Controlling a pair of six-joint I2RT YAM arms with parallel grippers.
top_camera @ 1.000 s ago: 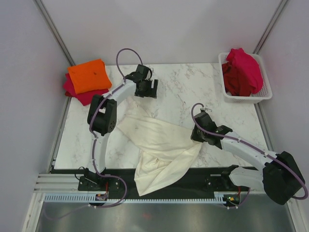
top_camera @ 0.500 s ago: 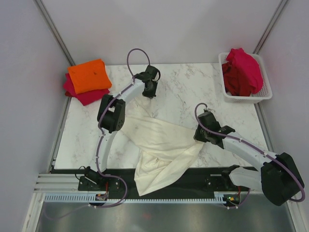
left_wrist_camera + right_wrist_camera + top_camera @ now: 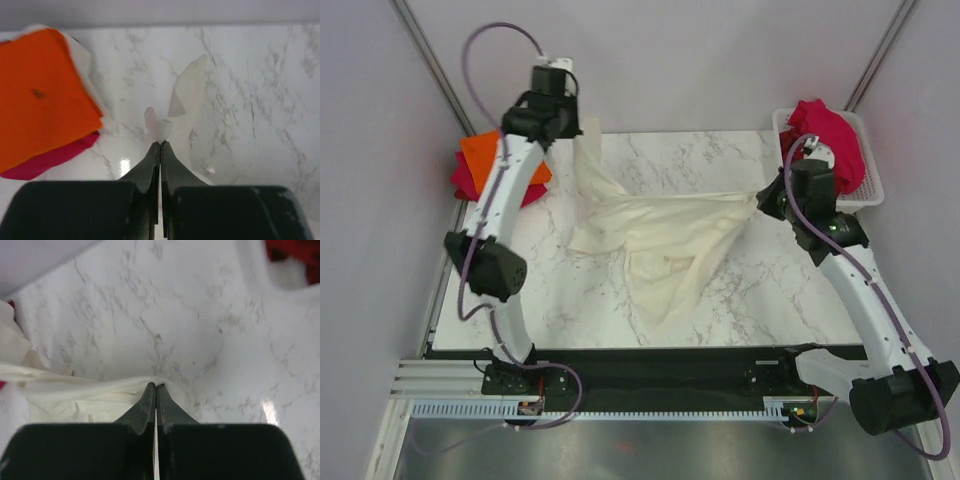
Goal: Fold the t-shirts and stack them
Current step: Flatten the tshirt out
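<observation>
The left pincer (image 3: 160, 146) is clamped on a corner of the cream shirt (image 3: 665, 235), high above the worktop (image 3: 770, 290). The right pincer (image 3: 155, 386) is clamped on another edge. The shirt hangs stretched between them, its middle drooping. Left of the left pincer, an orange shirt (image 3: 40, 95) lies on a red shirt (image 3: 45, 161). Beside the right pincer, red shirts (image 3: 825, 130) fill a basket (image 3: 865, 197).
</observation>
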